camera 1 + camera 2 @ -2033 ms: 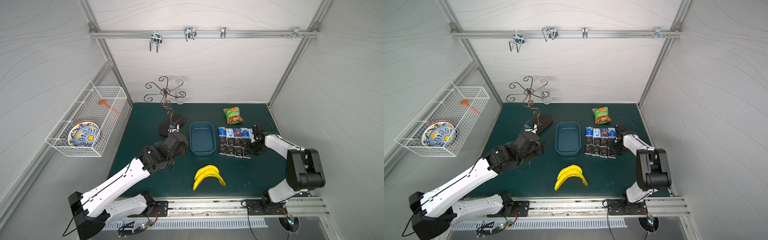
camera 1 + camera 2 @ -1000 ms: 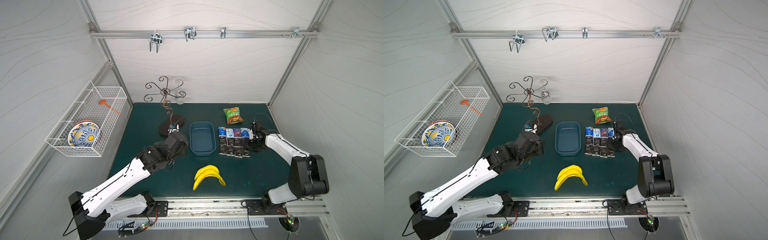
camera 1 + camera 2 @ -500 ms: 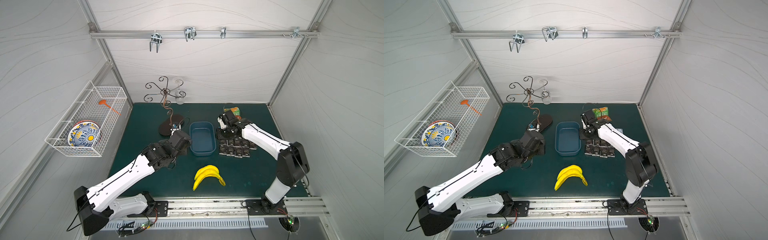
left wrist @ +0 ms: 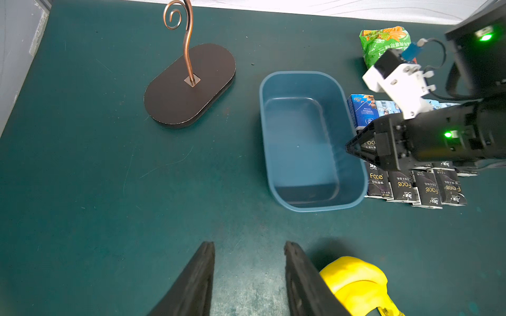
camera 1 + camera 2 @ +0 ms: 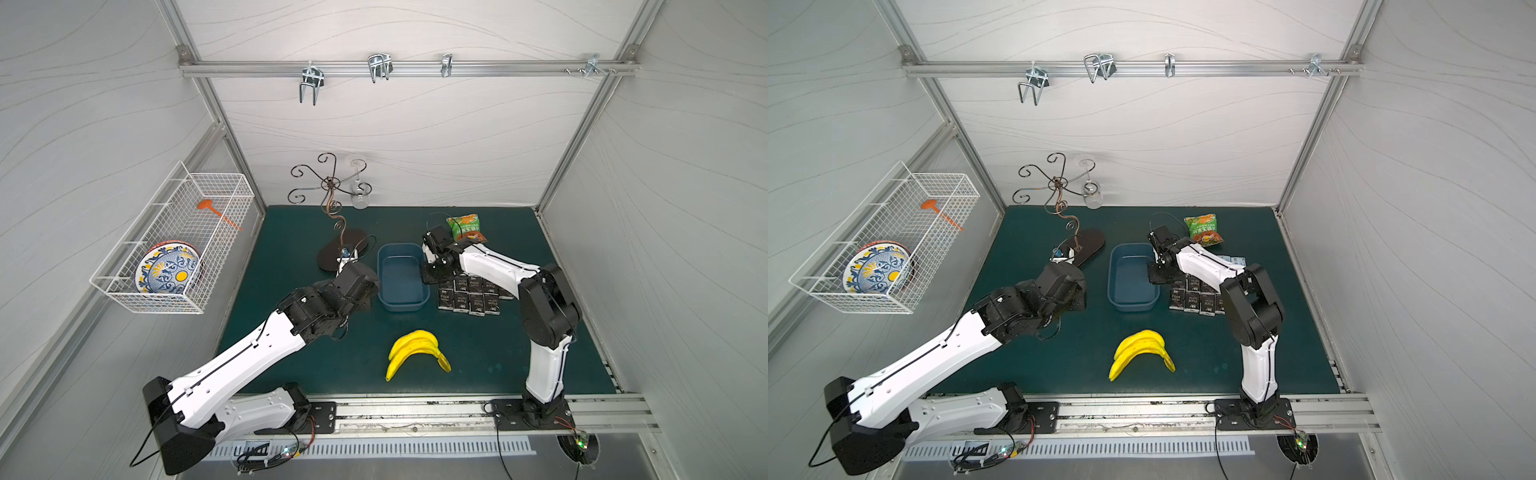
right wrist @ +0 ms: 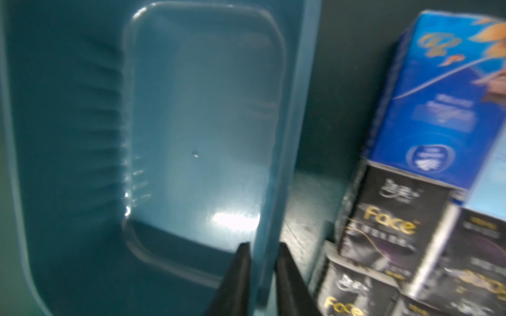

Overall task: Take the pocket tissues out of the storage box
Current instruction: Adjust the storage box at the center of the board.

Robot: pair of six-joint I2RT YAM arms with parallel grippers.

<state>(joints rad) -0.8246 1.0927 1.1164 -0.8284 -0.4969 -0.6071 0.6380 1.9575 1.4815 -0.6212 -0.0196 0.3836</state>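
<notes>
The blue-grey storage box [image 5: 401, 307] [image 5: 1131, 305] stands mid-table, and I see nothing inside it in the wrist views [image 4: 317, 209]. The pocket tissues [image 5: 469, 297] [image 5: 1192, 297] [image 4: 416, 188] lie in rows on the mat right of the box, black packs nearer and blue ones behind. My right gripper [image 5: 428, 276] [image 6: 262, 245] is shut on the box's right wall [image 6: 301, 82], one finger inside and one outside. The left gripper [image 4: 249, 243] hovers open over bare mat left of the box, holding nothing.
A yellow banana bunch [image 5: 415, 351] lies in front of the box. A green-orange snack bag [image 5: 465, 228] sits behind the tissues. A curly metal stand on a dark oval base [image 5: 336, 253] is behind my left arm. A wire basket [image 5: 174, 249] with a plate hangs on the left wall.
My right arm swung left from the far side of the tissue rows to the box, and its jaws shut on the box's right wall. The left arm barely shifted.
</notes>
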